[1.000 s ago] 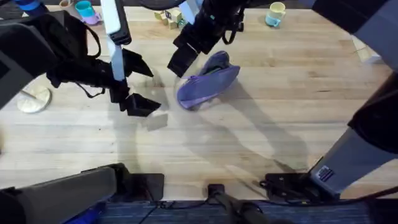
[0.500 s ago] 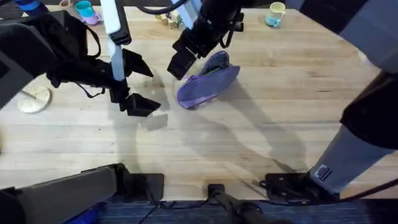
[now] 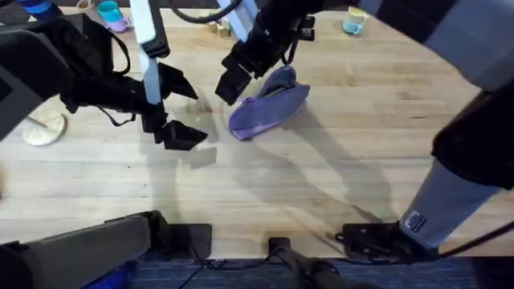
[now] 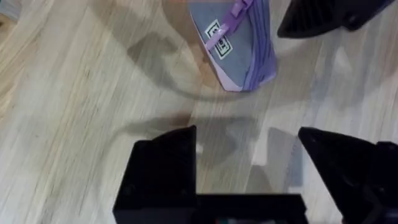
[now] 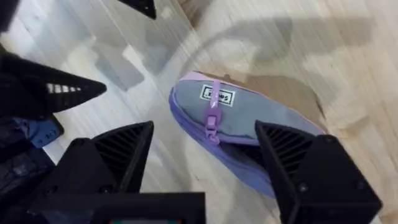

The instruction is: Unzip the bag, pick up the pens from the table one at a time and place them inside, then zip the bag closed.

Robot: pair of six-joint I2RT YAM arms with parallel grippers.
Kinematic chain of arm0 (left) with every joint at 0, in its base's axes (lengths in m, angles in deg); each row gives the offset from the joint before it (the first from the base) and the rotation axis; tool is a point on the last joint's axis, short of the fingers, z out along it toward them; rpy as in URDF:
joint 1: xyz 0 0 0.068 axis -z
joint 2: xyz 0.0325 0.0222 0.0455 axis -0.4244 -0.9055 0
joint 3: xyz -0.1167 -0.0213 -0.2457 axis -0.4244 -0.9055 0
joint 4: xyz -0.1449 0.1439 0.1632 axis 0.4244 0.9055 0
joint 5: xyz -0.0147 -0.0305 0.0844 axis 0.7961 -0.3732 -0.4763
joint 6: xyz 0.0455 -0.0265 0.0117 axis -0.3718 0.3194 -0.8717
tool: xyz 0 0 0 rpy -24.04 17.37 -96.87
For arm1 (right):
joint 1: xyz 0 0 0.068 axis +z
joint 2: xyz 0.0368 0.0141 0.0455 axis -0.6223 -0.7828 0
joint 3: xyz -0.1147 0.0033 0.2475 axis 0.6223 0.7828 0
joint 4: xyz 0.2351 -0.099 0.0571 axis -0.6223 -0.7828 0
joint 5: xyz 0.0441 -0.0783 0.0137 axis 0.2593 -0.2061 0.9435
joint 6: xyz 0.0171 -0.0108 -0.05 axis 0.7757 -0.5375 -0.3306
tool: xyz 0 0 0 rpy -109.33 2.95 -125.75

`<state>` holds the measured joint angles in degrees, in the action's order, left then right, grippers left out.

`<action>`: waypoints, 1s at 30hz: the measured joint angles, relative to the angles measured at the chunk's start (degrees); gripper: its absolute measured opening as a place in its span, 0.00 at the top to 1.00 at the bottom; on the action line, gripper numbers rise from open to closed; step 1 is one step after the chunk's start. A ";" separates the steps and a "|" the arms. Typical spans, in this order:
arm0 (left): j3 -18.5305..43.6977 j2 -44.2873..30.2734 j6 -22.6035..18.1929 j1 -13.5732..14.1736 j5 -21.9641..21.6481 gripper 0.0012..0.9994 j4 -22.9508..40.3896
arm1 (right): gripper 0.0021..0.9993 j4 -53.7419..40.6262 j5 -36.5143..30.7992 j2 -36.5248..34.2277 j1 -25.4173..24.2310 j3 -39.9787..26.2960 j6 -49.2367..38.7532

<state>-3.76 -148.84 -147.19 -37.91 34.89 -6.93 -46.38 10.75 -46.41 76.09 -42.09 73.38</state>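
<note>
Bag [image 3: 269, 108] is the thing to watch: it lies on the surface [image 3: 337, 160] toward the far edge, a little left of the middle, one end pointing at the near-left.

Going near to far, the left jaws [image 3: 178, 108] come first. They stand wide apart and empty, low over bare wood just left of the bag's near end. In the left wrist view that end [image 4: 239, 46] sits ahead of the fingers [image 4: 165, 165], apart from them, with its label and lilac zip pull [image 4: 227, 25] on top.

Next is the bag itself, with the zip looking open along what shows of it. No pen is visible from here.

Farthest are the right jaws [image 3: 241, 68], also spread and holding nothing, hovering over the bag's far-left side. The right wrist view looks straight down on the pull [image 5: 211, 121], between its two fingers [image 5: 118, 155] but well below them.

The step in hand appears to be zipping the bag shut. To do it well, the right jaws should drop square over the small pull and close on the tab alone, not on the fabric beside it. The left jaws should likely pin the near end first, because a light pouch will slide rather than close. Then draw along the zip line, keeping low.
</note>
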 joint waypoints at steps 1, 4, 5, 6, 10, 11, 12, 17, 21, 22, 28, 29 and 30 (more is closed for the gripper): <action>0.00 -0.01 0.00 0.00 0.00 0.01 0.00 | 0.00 0.00 0.04 -0.56 0.00 0.00 0.00; 0.00 0.01 0.00 0.00 0.00 0.01 0.00 | 0.00 0.00 0.11 -2.84 0.00 0.00 0.00; 0.00 -0.01 0.00 0.00 0.00 0.01 0.00 | 0.00 0.00 0.11 -3.50 0.00 0.00 0.00; 0.00 -0.01 0.00 0.00 0.00 0.01 0.00 | 0.00 -0.05 0.11 -4.22 0.00 0.00 0.00; 0.00 -0.01 0.00 0.00 0.00 0.01 0.00 | 0.00 -0.55 0.09 -5.85 0.00 0.00 0.01; 0.00 -0.01 0.00 0.00 0.00 0.01 0.00 | 0.00 -0.69 0.09 -5.89 0.00 0.00 0.02; 0.00 -0.01 0.00 0.00 0.00 0.01 0.00 | 0.01 -0.79 0.11 -5.91 0.00 0.00 0.00; 0.00 0.00 0.00 0.00 0.00 0.01 -0.01 | 0.21 -1.55 0.11 -5.96 0.00 0.00 0.01; 0.00 -0.01 0.00 0.00 0.00 0.01 0.00 | 0.39 -1.88 0.45 -5.96 0.00 0.00 0.14; 0.00 0.01 0.00 0.00 0.00 0.01 0.00 | 0.42 -1.88 0.57 -5.95 0.07 0.00 0.17; 0.00 -0.01 0.00 0.00 0.00 0.01 0.00 | 0.70 -2.00 1.57 -5.97 0.28 0.00 0.22; 0.00 -0.01 0.00 0.00 0.00 0.01 0.00 | 0.80 -2.05 1.66 -5.96 0.34 0.00 0.21; 0.00 -0.01 0.00 0.00 0.00 0.01 0.00 | 0.83 -2.05 1.66 -5.97 0.37 0.00 0.20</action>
<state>-3.76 -148.84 -147.19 -37.91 34.89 -6.93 -48.43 12.41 -52.38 76.46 -42.09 73.58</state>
